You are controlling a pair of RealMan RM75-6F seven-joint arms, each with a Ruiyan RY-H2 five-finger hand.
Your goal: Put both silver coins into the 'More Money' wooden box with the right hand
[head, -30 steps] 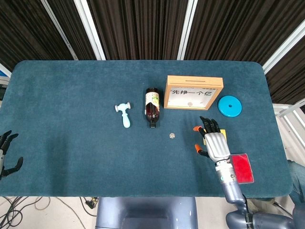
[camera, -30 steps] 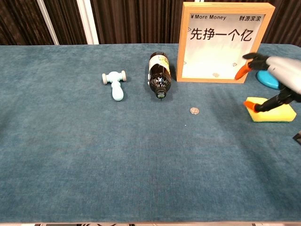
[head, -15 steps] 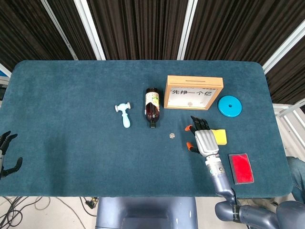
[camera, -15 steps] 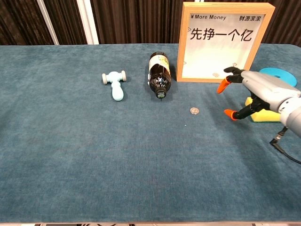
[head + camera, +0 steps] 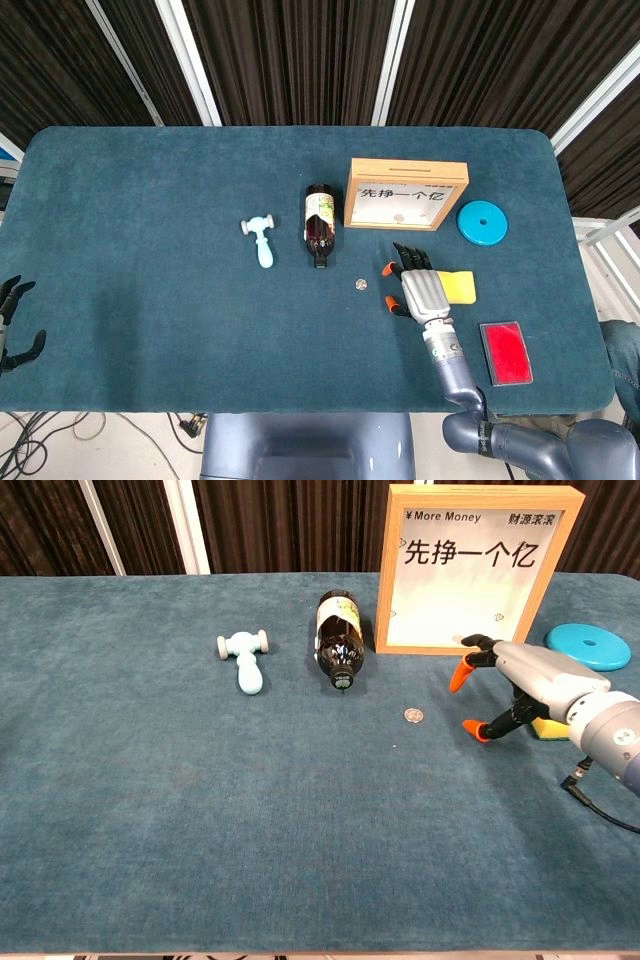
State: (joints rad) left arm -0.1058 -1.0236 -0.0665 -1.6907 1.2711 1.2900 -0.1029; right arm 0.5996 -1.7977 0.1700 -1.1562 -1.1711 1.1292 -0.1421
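**Coin lies just left of the right hand**

Broadly, the teal felt-covered bench (image 5: 150, 200) carries everything, and the one relation that matters sits toward its right half. At the back stands the upright wooden 'More Money' box with its white printed face (image 5: 470, 570), and the brown glass bottle lying on its side (image 5: 319, 224) is just to the left of it. In front of the box, the robot's right hand (image 5: 418, 290) hovers low with its orange-tipped fingers (image 5: 459, 678) spread apart and holding nothing; a yellow sponge block (image 5: 460, 286) lies right beside it on the far side.

The small silver coin (image 5: 361, 285) rests flat on the felt, near the hand and to its left, roughly level with the thumb and below the bottle's mouth. Only this one coin can be made out in either view. Being round, it offers no long axis to line up with.

The left hand (image 5: 12, 325) sits at the bench's far left edge, well apart from the coin and apparently open, so the right hand is by far the nearer. The reach, I judge, calls for a short sideways move leftward.
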